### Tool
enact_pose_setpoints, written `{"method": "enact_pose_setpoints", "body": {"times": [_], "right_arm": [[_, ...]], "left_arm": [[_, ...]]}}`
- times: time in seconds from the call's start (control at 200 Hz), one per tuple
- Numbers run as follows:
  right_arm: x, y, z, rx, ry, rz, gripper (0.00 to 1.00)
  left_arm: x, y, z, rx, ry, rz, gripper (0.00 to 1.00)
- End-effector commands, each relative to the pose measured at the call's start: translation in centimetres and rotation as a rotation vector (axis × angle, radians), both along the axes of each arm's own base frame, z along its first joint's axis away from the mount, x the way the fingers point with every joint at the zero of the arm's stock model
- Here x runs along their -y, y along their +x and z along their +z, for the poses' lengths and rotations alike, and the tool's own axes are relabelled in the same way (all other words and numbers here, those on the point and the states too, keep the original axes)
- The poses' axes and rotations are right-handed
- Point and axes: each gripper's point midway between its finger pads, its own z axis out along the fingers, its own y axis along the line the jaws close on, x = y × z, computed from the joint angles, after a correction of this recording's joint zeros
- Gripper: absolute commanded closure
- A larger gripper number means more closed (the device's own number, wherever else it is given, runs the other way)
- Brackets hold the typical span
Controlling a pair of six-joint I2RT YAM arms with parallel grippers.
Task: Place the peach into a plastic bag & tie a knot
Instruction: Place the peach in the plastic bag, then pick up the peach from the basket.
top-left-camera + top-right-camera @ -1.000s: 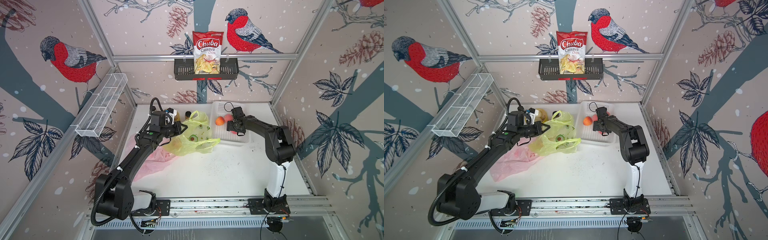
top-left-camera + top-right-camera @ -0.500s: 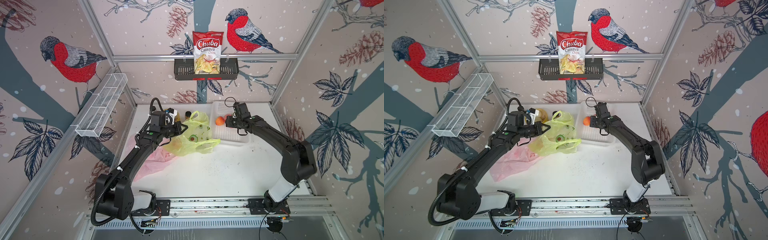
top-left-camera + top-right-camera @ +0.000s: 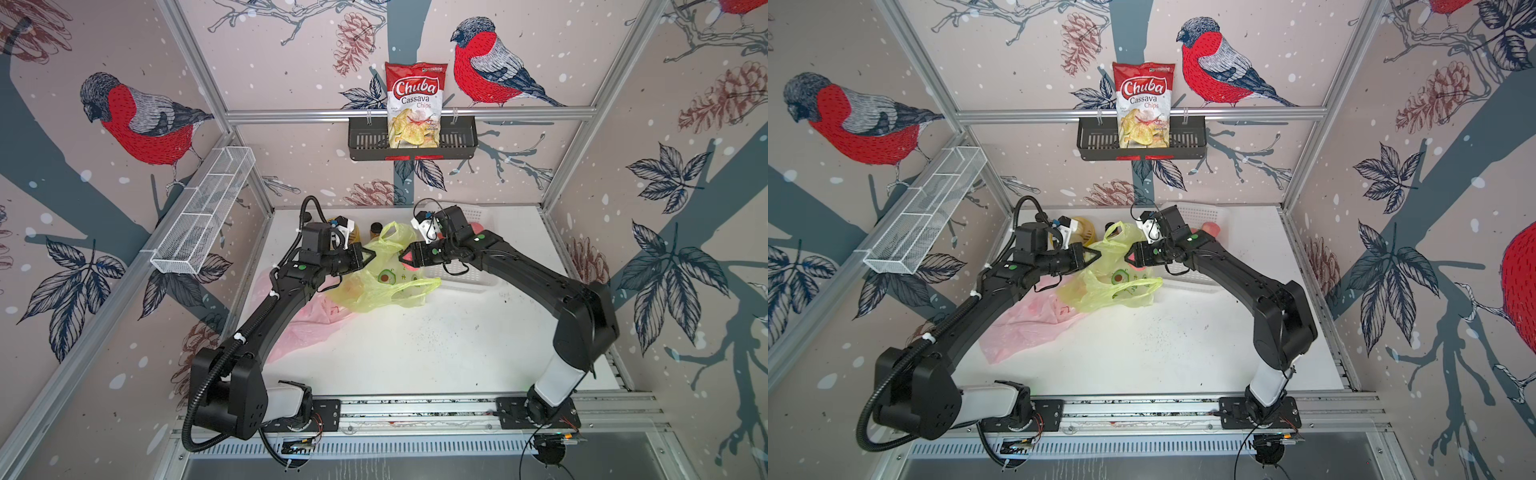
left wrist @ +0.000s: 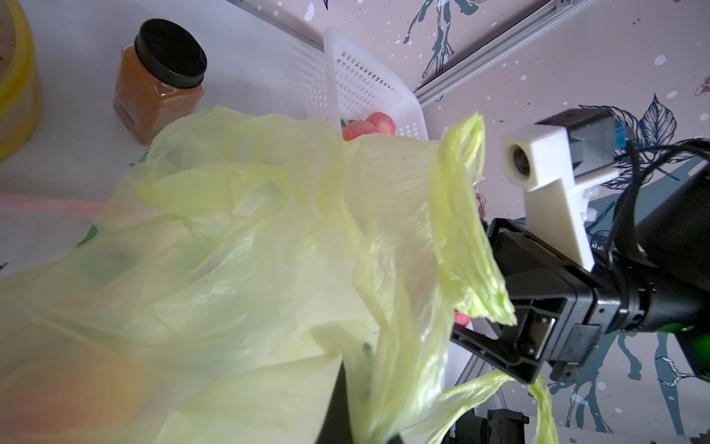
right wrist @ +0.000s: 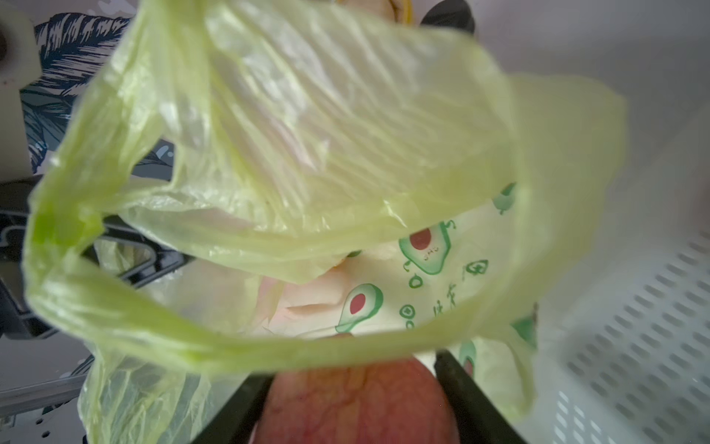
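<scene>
Pinkish-red peach (image 5: 357, 407), half cut off in my right wrist view, sits gripped in my right claw (image 3: 406, 258) at the mouth of the yellow-green bag (image 3: 386, 286), two o'clock side; my left claw (image 3: 366, 256), at ten o'clock, clamps its rim.

Both arms look matte black and blocky on my screen. The left arm (image 3: 266, 320) carries a ribbed black hose (image 3: 193, 411) off its shoulder, pinned to the links by white cable ties (image 3: 238, 337). The right arm (image 3: 536, 270) shows only a thin black cable (image 3: 422, 203) at the wrist. Each has a white base segment (image 3: 284, 401) and small green dots (image 3: 302, 267) on the forearm. White camera mounts (image 3: 344, 226) sit on the wrists. The left end effector (image 3: 366, 256) and right end effector (image 3: 409, 255) are black too, with angular, open-framed fingers. Black base plates (image 3: 324, 409) are screwed to a silver rail (image 3: 415, 409), with fine reddish wires (image 3: 318, 424) beside them.
</scene>
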Motion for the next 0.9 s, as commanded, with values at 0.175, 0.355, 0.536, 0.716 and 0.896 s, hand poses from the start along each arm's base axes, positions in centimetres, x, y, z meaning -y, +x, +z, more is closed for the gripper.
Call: {"method": "enact_pose_setpoints", "body": {"times": [0.175, 0.355, 0.536, 0.716, 0.896], "right_arm": [[0.8, 0.1, 1.3, -0.015, 0.061, 0.012, 0.03], [8.1, 0.4, 1.8, 0.025, 0.045, -0.112, 0.27], [16.0, 3.3, 1.7, 0.105, 0.014, -0.383, 0.3], [18.7, 8.1, -1.9, 0.104, -0.172, -0.533, 0.15], [17.7, 13.2, -6.6, 0.036, -0.248, -0.56, 0.08]], "left_arm": [[0.2, 0.7, 0.7, 0.045, -0.015, 0.004, 1.0], [0.2, 0.9, 0.3, 0.042, -0.011, -0.002, 1.0], [0.3, 1.0, 0.3, 0.042, -0.013, -0.004, 1.0], [0.3, 0.5, 0.0, 0.033, -0.022, -0.004, 1.0], [0.0, -0.1, -0.1, 0.033, -0.022, 0.006, 1.0]]}}
